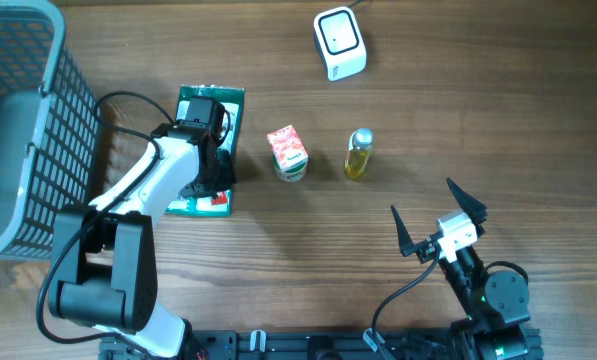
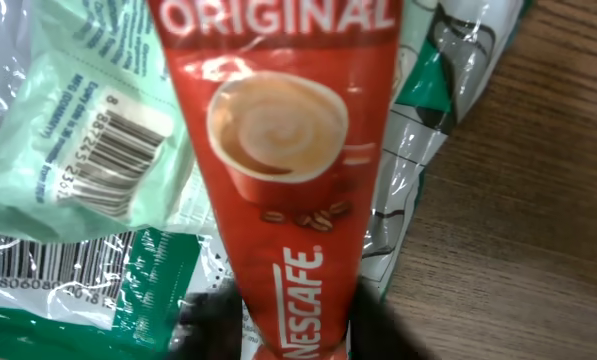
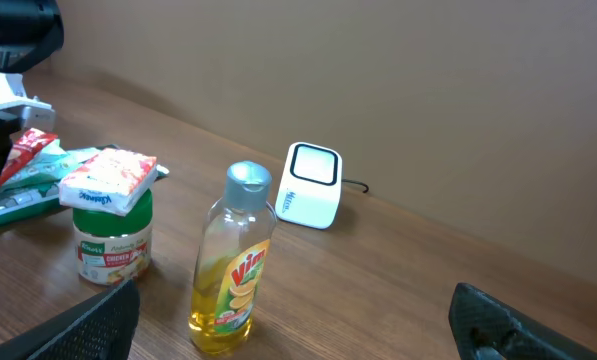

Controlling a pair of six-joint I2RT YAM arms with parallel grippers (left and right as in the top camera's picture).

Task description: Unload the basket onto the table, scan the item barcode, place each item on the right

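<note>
Coffee sachet (image 2: pixel 278 180), seemingly light, thin and slick, lies on green packets (image 2: pixel 68 120) at the left of the table (image 1: pixel 308 250). Left gripper (image 2: pixel 293 335) pinches its lower end, jaws narrow; the middle would likely buckle. Right gripper (image 1: pixel 423 200) hangs wide, empty.

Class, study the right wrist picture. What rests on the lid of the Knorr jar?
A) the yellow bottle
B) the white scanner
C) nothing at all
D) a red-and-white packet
D: a red-and-white packet lies on top of the Knorr jar, while the white scanner and the yellow bottle stand apart from it.
</note>
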